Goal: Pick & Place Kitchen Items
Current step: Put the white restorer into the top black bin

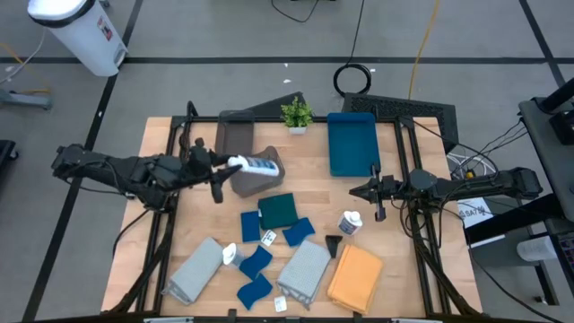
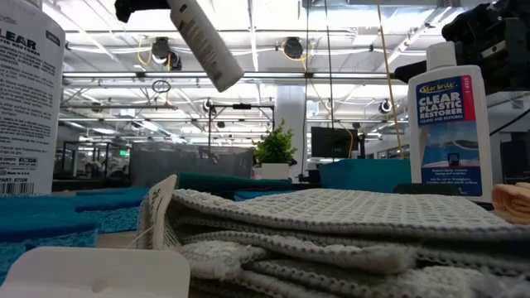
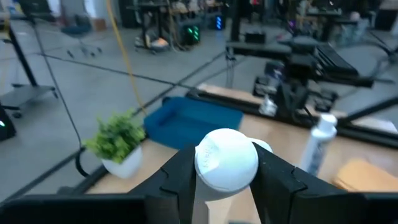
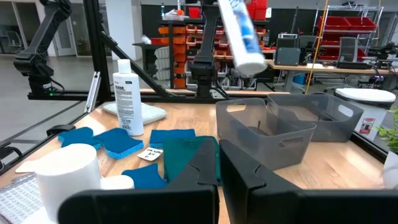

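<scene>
We see the left gripper [image 1: 226, 165] clamping a white bottle [image 1: 256, 166] in the air — above the grey bin [image 1: 254, 175] near the table's [image 1: 161, 135] far edge. The right gripper [image 1: 357, 190] hangs with fingers pressed together — empty, beside another bottle [image 1: 350, 222].

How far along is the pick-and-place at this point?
Early. Nothing visibly sits in the grey bins yet. The left hand holds a white bottle in the air above them. The right hand waits shut near the blue tray. Sponges, cloths and other bottles remain on the table.
</scene>
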You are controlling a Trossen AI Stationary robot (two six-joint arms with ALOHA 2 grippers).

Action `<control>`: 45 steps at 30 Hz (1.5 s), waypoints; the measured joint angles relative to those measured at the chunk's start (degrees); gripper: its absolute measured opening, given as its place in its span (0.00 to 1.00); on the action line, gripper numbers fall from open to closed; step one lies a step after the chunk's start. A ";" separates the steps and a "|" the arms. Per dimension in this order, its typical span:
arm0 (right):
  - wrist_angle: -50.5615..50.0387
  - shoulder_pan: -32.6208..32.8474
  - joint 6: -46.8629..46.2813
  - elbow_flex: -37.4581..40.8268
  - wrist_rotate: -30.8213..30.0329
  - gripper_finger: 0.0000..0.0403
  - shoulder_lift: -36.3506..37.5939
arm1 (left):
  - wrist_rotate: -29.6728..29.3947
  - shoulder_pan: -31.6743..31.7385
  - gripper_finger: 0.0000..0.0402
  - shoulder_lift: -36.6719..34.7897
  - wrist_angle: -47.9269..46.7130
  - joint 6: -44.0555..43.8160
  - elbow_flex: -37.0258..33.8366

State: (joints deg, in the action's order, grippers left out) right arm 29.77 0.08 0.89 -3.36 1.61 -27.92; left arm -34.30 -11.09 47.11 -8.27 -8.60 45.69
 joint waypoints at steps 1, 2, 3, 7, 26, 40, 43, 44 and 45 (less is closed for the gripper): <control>0.01 0.00 0.00 -0.01 -0.02 0.00 -0.01 | -0.10 0.57 0.30 0.02 0.05 0.34 0.50; -0.01 0.01 0.00 -0.01 -0.02 0.00 -0.01 | -0.34 1.08 0.30 0.04 0.01 0.67 1.16; 0.00 0.01 0.00 -0.01 -0.01 0.00 -0.01 | -0.59 1.55 0.30 0.03 -0.14 0.86 1.99; 0.01 0.00 0.00 0.00 -0.02 0.00 0.00 | -0.92 3.82 0.30 0.11 -1.18 1.12 6.28; 0.02 0.01 0.00 -0.01 -0.02 0.00 0.00 | -2.02 19.66 0.30 1.09 -10.39 5.53 18.96; 0.01 0.01 0.00 0.00 -0.01 0.00 -0.02 | 3.82 33.93 0.30 6.06 -13.48 4.87 19.08; 0.01 0.00 0.00 0.00 -0.02 0.00 0.00 | 6.04 36.48 0.30 8.03 -13.52 4.80 19.06; -0.01 0.00 0.00 -0.01 0.00 0.00 -0.02 | 6.50 37.26 0.30 8.75 -13.46 4.78 19.06; 0.01 0.00 0.00 -0.02 0.00 0.00 0.00 | 6.99 38.01 0.30 9.39 -13.49 4.71 19.08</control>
State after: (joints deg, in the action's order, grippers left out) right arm 29.78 0.08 0.89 -3.37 1.60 -27.93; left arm -27.32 26.91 56.50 -21.77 -3.89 64.77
